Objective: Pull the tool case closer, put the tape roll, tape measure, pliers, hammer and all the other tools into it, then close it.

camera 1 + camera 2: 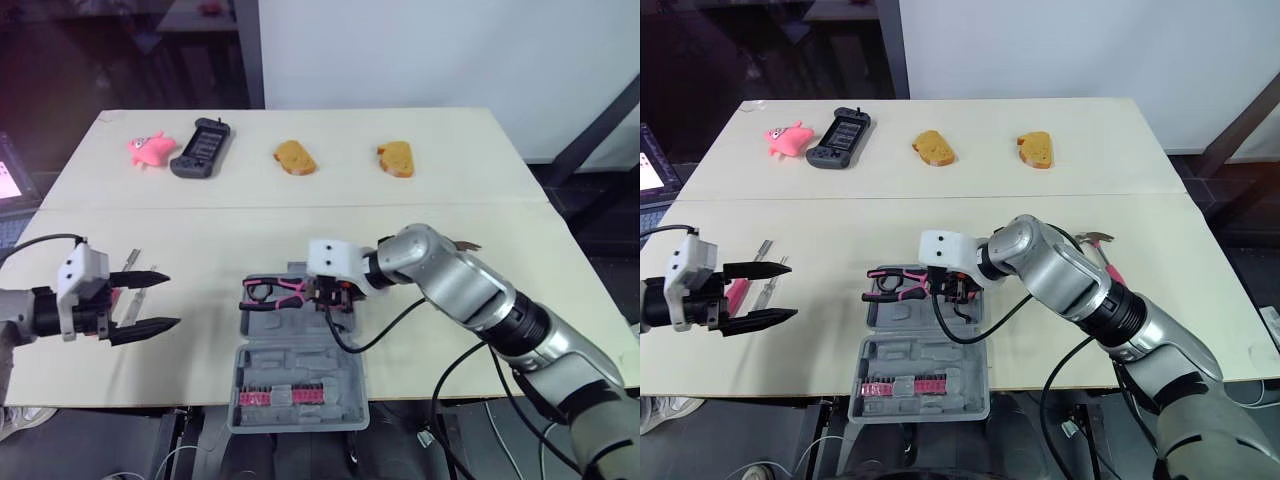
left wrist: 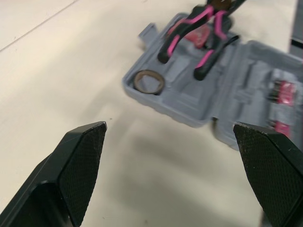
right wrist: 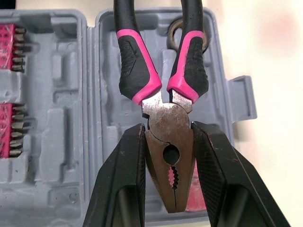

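Note:
The grey tool case (image 1: 300,352) lies open at the table's front middle, with pink bit holders (image 1: 285,397) in its near half. My right gripper (image 1: 325,293) is shut on the pliers (image 3: 163,90) at their metal head. Their pink and black handles (image 1: 272,291) reach over the case's far half. A tape roll (image 2: 149,81) sits in a corner of that half. To the left, above the table, my left gripper (image 1: 150,300) is open with nothing in it. Small pink-handled tools (image 1: 758,272) lie by it. The hammer (image 1: 1097,243) lies behind my right arm.
Along the far side lie a pink toy (image 1: 150,148), a black handheld controller (image 1: 202,147) and two bread pieces (image 1: 295,157) (image 1: 396,158). The case's near half (image 1: 300,420) overhangs the front table edge.

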Tool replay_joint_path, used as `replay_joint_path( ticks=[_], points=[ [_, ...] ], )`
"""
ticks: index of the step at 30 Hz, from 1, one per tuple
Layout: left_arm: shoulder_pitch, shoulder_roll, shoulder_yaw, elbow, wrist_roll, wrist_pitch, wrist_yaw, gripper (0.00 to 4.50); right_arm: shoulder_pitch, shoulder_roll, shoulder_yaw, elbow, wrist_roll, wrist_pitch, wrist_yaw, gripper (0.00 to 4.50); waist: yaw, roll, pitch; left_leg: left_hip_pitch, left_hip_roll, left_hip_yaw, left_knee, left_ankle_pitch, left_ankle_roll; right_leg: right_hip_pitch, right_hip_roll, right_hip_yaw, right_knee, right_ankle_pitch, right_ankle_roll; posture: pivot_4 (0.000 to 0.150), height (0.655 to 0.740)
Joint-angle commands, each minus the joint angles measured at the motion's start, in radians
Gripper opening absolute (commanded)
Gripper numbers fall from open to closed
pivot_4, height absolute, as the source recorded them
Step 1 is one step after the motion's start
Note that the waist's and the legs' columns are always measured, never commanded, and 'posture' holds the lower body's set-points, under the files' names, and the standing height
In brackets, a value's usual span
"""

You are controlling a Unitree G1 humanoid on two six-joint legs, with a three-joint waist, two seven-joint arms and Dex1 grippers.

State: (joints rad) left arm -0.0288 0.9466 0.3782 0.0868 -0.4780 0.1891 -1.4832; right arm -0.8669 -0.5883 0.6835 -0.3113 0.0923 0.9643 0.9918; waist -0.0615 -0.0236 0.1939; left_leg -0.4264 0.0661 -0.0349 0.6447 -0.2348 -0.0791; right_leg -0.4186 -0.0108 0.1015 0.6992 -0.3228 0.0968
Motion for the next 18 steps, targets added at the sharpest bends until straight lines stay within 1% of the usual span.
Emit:
replay_joint_path(
  ticks=[1,9,18],
  points=[
    [0.018,-0.010,0.048,-0.004,-0.047,-0.057,-0.031,4.50,-0.029,-0.008,0.009,-0.036,-0.020,-0.008,0.008,0.95,-0.002,0.000,0.000,0.000,0.000,0.000,0.000,0.000,0.000,0.000,0.000,0.000,0.000,0.000,0.000,0.150,0.7400],
    [0.012,-0.011,0.045,0.026,-0.081,-0.103,-0.075,4.50,-0.042,0.008,0.060,-0.021,-0.055,0.011,0.008,0.95,-0.008,0.000,0.000,0.000,0.000,0.000,-0.001,0.000,0.000,-0.001,0.000,0.000,0.000,0.000,0.000,0.150,0.7400],
    [0.000,-0.012,0.020,0.035,-0.066,-0.122,-0.074,4.50,-0.062,0.055,0.092,0.022,-0.059,0.054,0.007,0.95,-0.008,0.000,0.000,0.000,0.000,0.000,-0.001,0.000,0.000,-0.001,0.000,0.000,0.000,0.000,0.000,0.150,0.7400]
  ],
)
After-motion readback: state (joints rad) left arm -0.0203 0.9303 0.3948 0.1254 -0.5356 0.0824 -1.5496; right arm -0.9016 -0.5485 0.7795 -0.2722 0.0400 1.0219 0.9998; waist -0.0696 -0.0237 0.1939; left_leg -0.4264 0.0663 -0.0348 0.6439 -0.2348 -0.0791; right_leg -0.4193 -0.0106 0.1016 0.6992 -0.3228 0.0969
